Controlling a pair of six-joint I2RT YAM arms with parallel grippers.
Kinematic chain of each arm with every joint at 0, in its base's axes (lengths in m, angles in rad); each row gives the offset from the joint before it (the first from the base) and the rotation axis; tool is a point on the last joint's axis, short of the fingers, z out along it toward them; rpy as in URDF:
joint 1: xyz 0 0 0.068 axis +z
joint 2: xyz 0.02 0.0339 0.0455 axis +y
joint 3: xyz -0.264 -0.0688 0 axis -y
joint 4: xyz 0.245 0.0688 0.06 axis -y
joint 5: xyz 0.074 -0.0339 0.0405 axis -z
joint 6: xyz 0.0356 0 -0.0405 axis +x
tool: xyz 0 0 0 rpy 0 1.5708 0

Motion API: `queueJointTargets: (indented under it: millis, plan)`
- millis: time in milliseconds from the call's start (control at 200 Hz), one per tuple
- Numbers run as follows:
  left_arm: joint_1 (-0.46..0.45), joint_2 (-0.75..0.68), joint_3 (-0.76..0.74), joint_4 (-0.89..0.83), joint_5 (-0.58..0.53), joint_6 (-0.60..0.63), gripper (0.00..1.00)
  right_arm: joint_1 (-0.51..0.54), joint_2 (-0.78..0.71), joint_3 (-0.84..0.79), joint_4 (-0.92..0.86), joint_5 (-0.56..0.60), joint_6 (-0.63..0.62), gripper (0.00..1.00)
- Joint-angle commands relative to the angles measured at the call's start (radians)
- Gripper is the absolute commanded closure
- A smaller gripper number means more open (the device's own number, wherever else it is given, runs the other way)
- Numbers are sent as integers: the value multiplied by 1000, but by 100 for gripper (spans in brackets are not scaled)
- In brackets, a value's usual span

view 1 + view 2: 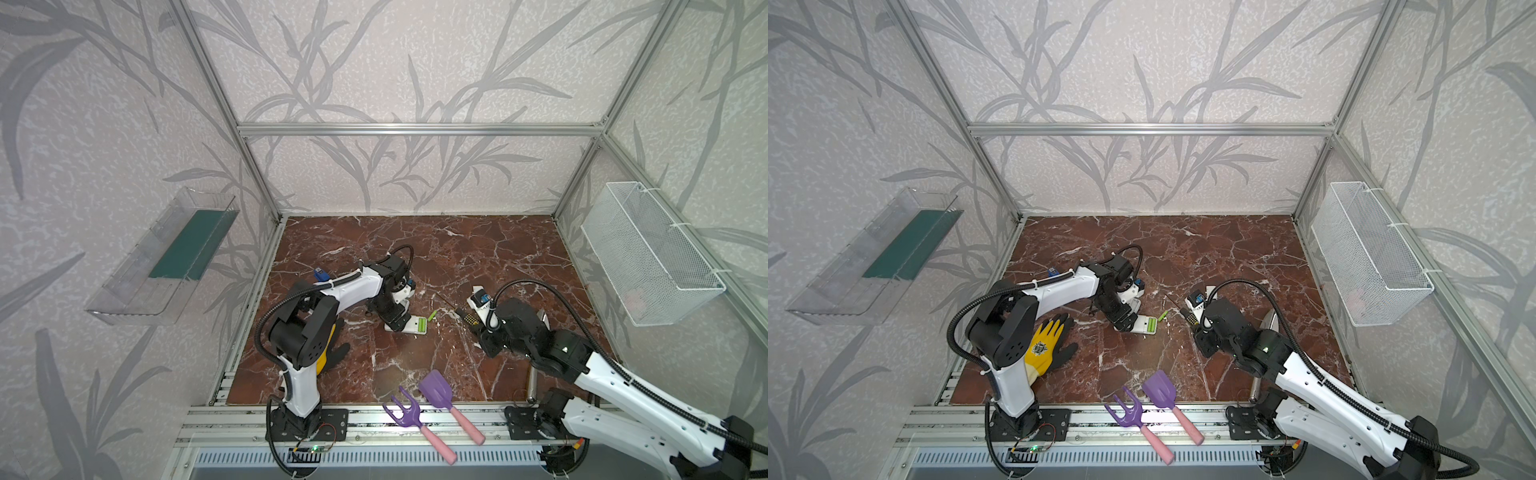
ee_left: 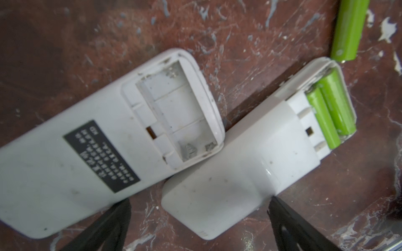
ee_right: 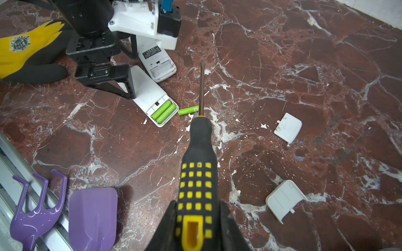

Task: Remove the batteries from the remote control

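Observation:
Two white remotes lie back-up on the marble. One remote holds two lime-green batteries side by side in its open compartment; they also show in a top view as batteries. The other remote has an empty compartment. A third battery lies loose on the table beside the loaded remote. My left gripper is open, its fingers on either side of the loaded remote's far end. My right gripper is shut on a yellow-and-black screwdriver, whose tip hangs over the loose battery.
Two white battery covers lie on the marble to the right. A yellow-and-black glove lies by the left arm. A purple toy shovel and rake rest at the front edge. A wire basket hangs on the right wall.

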Motion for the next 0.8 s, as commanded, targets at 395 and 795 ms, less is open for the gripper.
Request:
queueJointTargets:
  millis: [395, 795]
  plan:
    - [-9, -10, -20, 48, 76, 152, 4, 2, -39, -13, 22, 17, 12, 100]
    - [-21, 15, -29, -41, 21, 187, 7, 2, -16, -8, 37, 3, 9, 100]
